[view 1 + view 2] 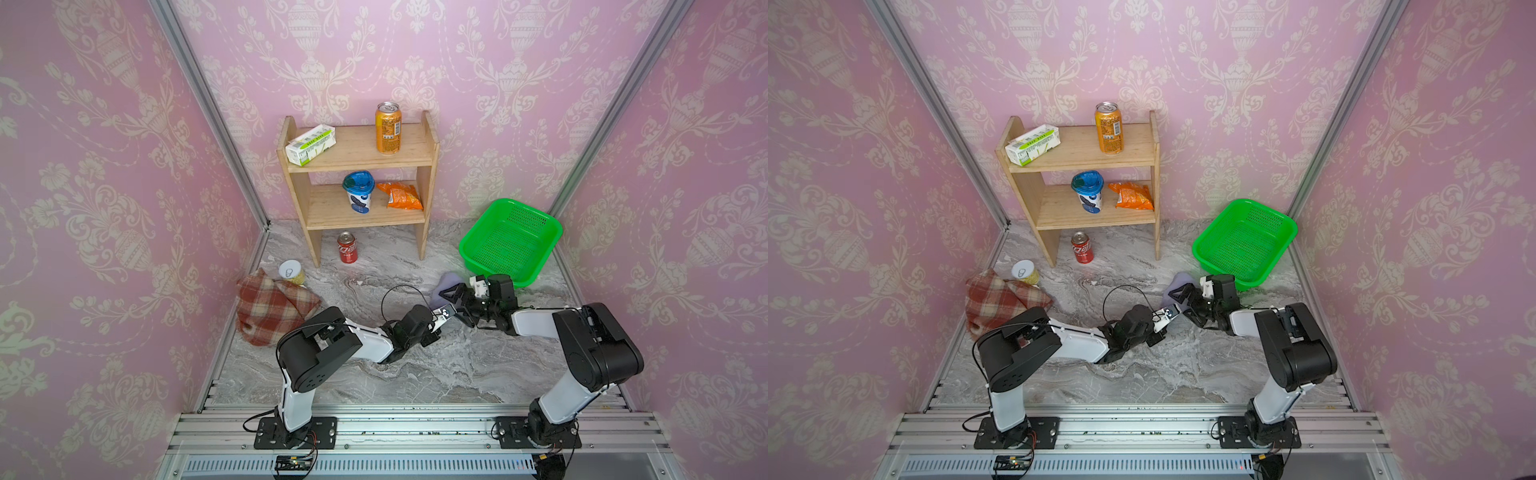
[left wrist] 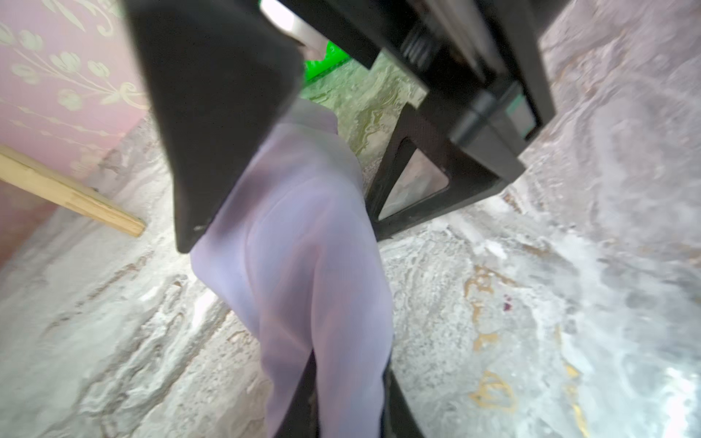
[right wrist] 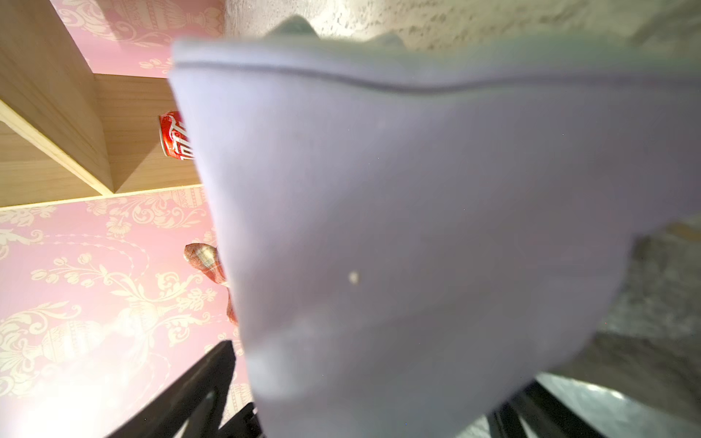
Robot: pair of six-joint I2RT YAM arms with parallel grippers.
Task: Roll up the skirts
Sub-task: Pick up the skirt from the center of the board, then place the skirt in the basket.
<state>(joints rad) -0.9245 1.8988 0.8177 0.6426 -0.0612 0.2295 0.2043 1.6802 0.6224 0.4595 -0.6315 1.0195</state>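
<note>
The marble-patterned bench (image 1: 374, 374) fills the floor of the pink-papered cell, with a wooden shelf (image 1: 430, 137) at its back and a green basket (image 1: 540, 270) tilted in the far right corner. The plaid skirt (image 1: 270, 309) lies crumpled at the left edge of the bench against the wall, a pale can (image 1: 291, 272) touching its far side. The lavender skirt (image 1: 442, 286) is bunched into a narrow bundle just in front of the basket, where the two arms meet (in both top views little of it shows past the black fingers). In the left wrist view this skirt (image 2: 303, 246) runs as a taut strip out of the left end effector (image 1: 446, 309), whose jaws are pinched narrow on the cloth. The right end effector (image 1: 451, 293) stands wide, its fingers (image 2: 212, 113) apart on either side of the strip without clamping it. The cloth (image 3: 417, 208) fills most of the right wrist view. A red can (image 1: 347, 247) stands under the shelf.
</note>
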